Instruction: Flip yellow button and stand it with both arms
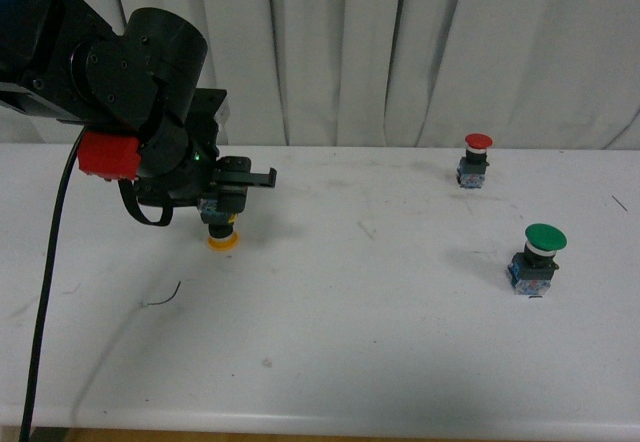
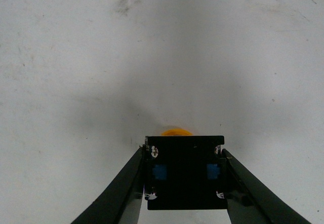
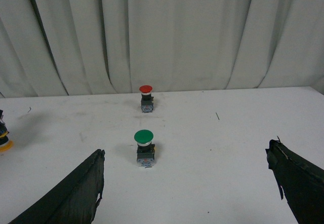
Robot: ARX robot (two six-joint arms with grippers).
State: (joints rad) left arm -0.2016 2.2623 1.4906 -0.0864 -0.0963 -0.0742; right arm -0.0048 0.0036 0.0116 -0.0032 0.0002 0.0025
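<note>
the yellow button (image 1: 221, 234) sat cap-down on the desk (image 1: 400, 352), its contact block pinched between the left gripper's (image 2: 183, 155) jaws. the right gripper (image 3: 186, 150) hung well apart, jaws wide. a clean flip likely needed a lift clear of the desk, then a square handover.

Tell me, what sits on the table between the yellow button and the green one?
Nothing: in the front view, only bare white table separates the yellow button, held by the left gripper, from the green button.
</note>
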